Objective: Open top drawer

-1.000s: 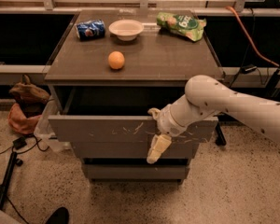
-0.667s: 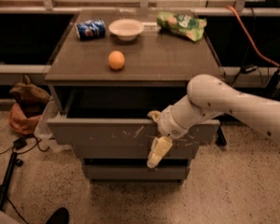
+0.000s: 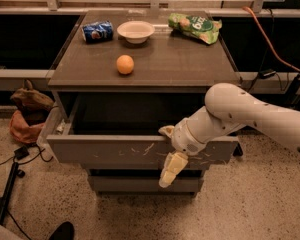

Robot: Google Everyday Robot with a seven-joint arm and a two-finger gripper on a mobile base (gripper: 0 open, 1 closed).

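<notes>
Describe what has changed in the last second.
The wide, scratched dark grey top drawer slid further out toward the camera, drawn by the robot's cream hand at its front. The orange fruit, white bowl, blue can and green bag on top stayed put.

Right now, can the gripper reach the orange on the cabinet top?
Probably yes. The gripper is down at the top drawer's front; the orange lies uncovered on the cabinet top, bowl and can farther back.
</notes>
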